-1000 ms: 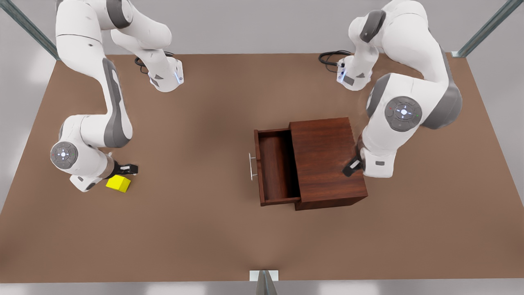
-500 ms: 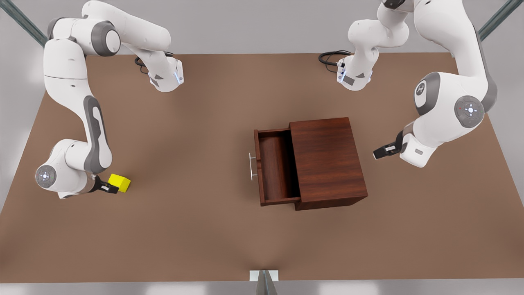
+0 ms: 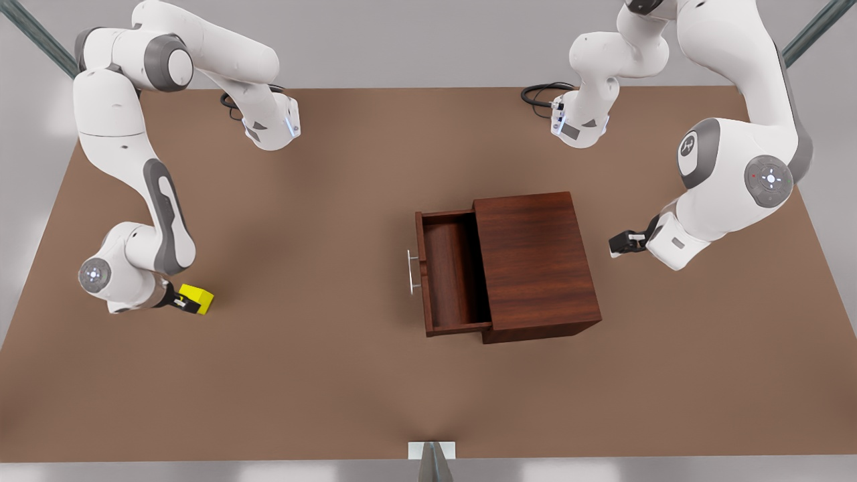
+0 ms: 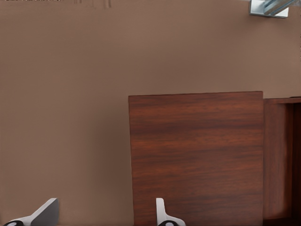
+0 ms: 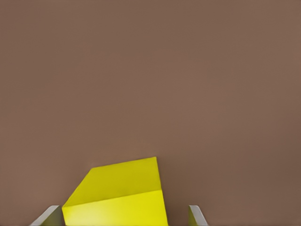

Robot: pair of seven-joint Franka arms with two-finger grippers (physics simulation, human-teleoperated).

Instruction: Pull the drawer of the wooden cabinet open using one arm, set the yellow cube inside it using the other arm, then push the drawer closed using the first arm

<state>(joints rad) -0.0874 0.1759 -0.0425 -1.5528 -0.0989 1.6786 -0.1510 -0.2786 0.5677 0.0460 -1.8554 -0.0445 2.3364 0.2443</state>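
The drawer [image 3: 452, 274] is pulled out of the wooden cabinet [image 3: 539, 264] toward the front view's left, so the tray is open and its silver bar handle [image 3: 412, 272] sticks out at the far left end. The cabinet is sat on the brown table [image 3: 335, 375], a bit right of the middle.

The yellow cube [image 3: 199, 298] is found way over on the front view's left, resting on the table, well apart from the cabinet. The right gripper [image 3: 182, 302] is placed right at it; in the right wrist view the cube [image 5: 117, 195] is seen between the two fingertips [image 5: 49, 215], which are spread apart with one on each side. Whether they're actually touching the cube can't be told, there's a visible gap on one side at least.

The left gripper [image 3: 621, 242] is parked just off the cabinet's right side in the front view, not touching it. In the left wrist view its fingers [image 4: 44, 213] are seen apart with nothing between them, with the cabinet top [image 4: 197, 155] and a sliver of the open drawer [image 4: 281, 155] in front of it
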